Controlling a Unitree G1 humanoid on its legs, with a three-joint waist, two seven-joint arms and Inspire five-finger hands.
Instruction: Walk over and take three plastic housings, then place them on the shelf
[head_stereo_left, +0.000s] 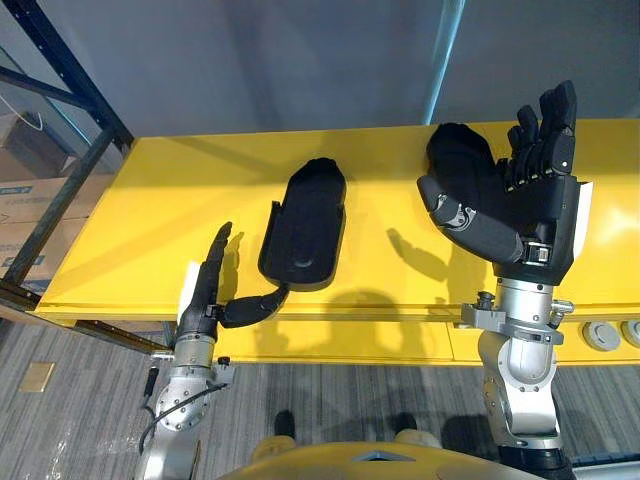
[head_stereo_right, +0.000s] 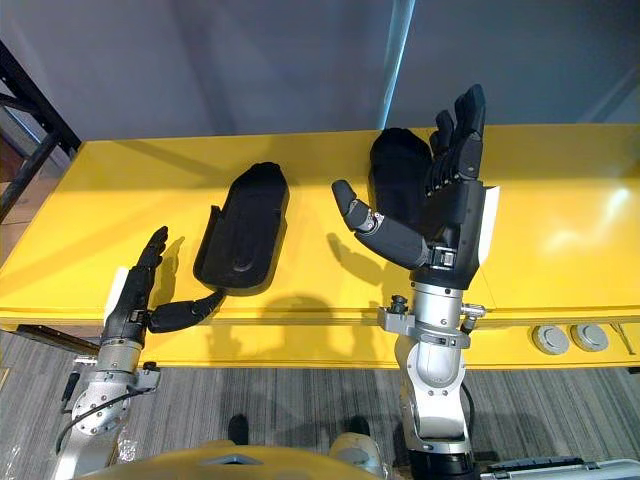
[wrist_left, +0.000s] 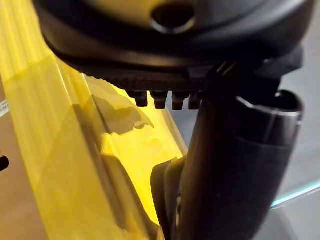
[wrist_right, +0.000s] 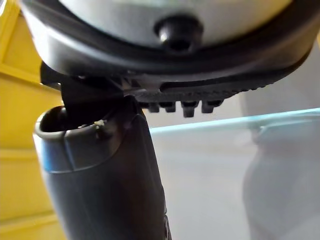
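Here, the centre housing (head_stereo_left: 305, 225) lies hollow side up on the yellow shelf (head_stereo_left: 150, 200). A second housing (head_stereo_left: 458, 158), at its 2 o'clock, is half hidden behind the right hand (head_stereo_left: 530, 215), which stands raised, fingers straight and spread, holding nothing. The left hand (head_stereo_left: 205, 285), at the centre housing's 7 o'clock, is flat and open; whether its thumb touches the housing's near end is unclear.
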